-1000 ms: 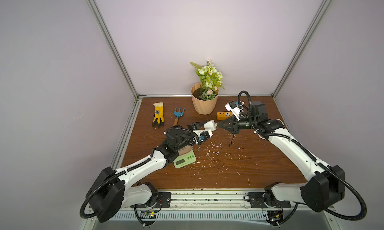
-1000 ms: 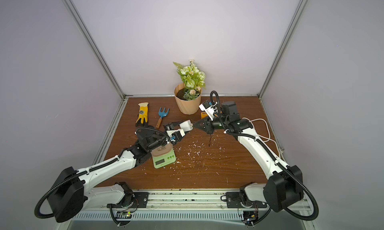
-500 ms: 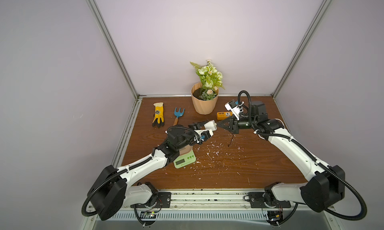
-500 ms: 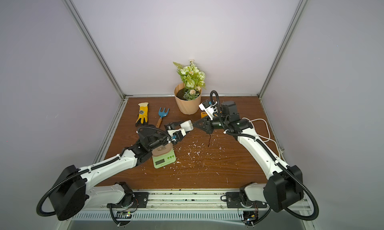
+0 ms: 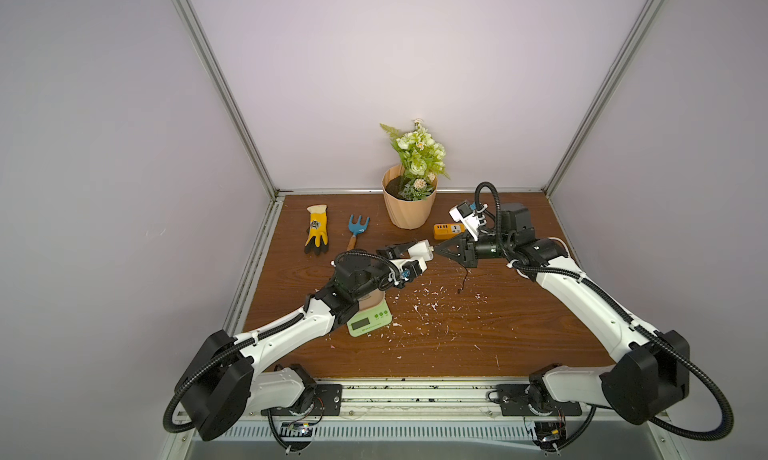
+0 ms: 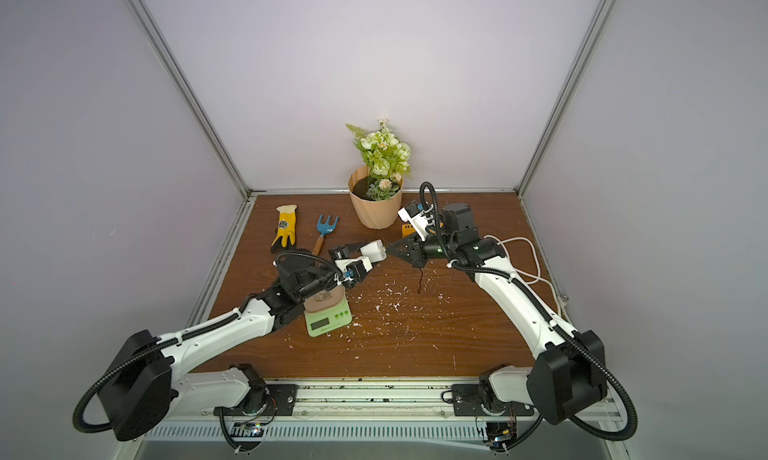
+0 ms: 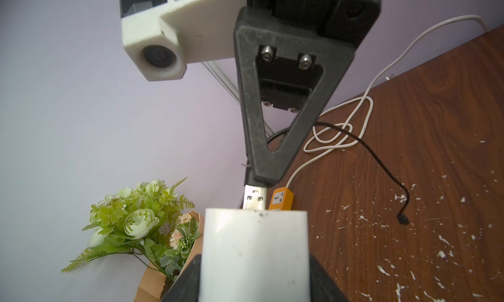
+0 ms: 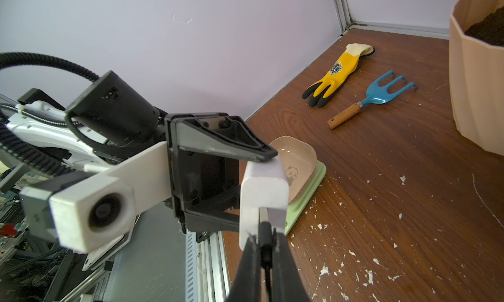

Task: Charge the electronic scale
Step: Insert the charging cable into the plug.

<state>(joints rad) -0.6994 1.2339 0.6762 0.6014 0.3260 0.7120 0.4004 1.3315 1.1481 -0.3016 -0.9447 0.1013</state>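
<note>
The electronic scale [image 5: 369, 323] [image 6: 328, 318], light green with a tan panda tray [image 8: 297, 161], sits on the table under my left forearm. Neither gripper touches it. My left gripper [image 5: 417, 252] [image 7: 255, 273] hangs above the table, shut on a white charger cube [image 6: 372, 250] [image 7: 255, 254]. Facing it, my right gripper [image 5: 438, 248] [image 8: 266, 246] is shut on the black USB plug [image 8: 265, 232]. The plug's silver tip [image 7: 255, 198] meets the cube's face; its depth is hidden. The black cable [image 5: 463, 279] dangles, and its free end [image 7: 403, 218] is loose.
A flower pot [image 5: 409, 208] stands at the back, with an orange power strip [image 5: 451, 229] beside it and its white cord [image 6: 528, 262] coiled at the right. A yellow glove [image 5: 316, 233] and a blue garden fork [image 5: 357, 227] lie at the back left. White flakes [image 5: 428, 304] litter the table.
</note>
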